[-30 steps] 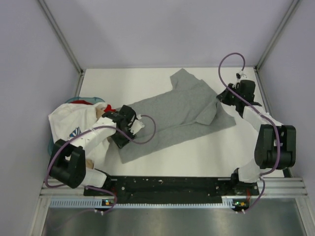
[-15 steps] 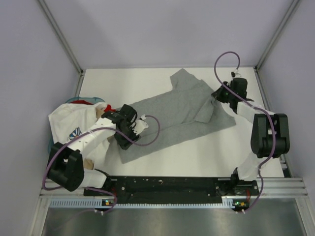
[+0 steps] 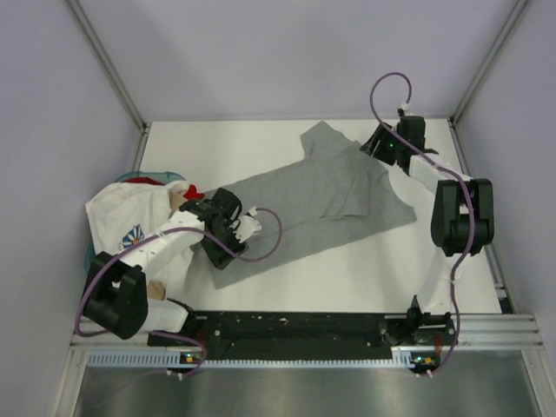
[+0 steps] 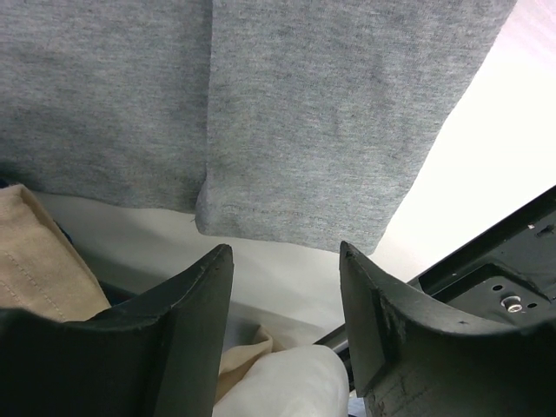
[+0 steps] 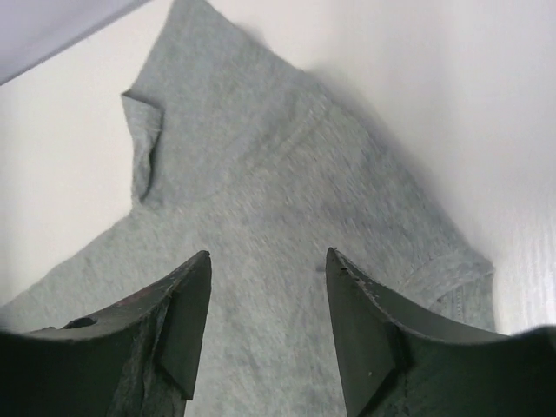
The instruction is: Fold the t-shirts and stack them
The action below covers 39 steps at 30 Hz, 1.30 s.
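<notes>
A heather-grey t-shirt (image 3: 321, 200) lies spread diagonally on the white table (image 3: 217, 143), neck toward the right. My left gripper (image 3: 217, 246) hovers by its near-left hem (image 4: 304, 113); its jaws (image 4: 285, 261) are open and empty. My right gripper (image 3: 375, 146) is over the shirt's back-right shoulder (image 5: 261, 200), open (image 5: 268, 265), holding nothing. At the left edge is a heap of t-shirts: a white one with a blue print (image 3: 130, 217), a red one (image 3: 152, 181) and a tan one (image 4: 35, 252).
The black base rail (image 3: 304, 326) runs along the near edge. Grey walls and metal frame posts (image 3: 109, 65) enclose the table on three sides. Purple cables loop off both wrists (image 3: 261, 234).
My right gripper has opened, letting go of the grey shirt's right side, and has moved toward the back. The left gripper has widened slightly and stayed in place.
</notes>
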Each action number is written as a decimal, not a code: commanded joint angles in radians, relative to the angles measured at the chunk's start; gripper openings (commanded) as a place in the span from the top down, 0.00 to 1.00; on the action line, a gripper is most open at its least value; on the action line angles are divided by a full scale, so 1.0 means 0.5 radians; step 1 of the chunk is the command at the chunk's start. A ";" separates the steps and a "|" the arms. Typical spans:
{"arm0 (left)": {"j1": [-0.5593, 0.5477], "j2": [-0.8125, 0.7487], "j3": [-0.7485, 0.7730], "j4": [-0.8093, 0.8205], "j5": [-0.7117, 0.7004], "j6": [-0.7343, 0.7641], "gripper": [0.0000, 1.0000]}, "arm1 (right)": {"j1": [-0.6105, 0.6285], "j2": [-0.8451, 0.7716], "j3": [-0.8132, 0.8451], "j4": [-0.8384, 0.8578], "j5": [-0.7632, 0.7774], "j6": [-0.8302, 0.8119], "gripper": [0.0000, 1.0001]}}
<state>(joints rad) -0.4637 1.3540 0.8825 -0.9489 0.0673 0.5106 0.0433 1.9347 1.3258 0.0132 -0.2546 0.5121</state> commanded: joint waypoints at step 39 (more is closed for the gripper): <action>-0.002 -0.162 -0.130 0.201 0.095 0.000 0.41 | 0.110 -0.491 -0.768 -0.465 -0.141 0.089 0.93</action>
<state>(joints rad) -0.4637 1.2968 0.8036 -0.8524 0.0940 0.5041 0.0845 1.6806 0.9405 -0.2596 -0.2905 0.5476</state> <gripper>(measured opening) 0.590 0.124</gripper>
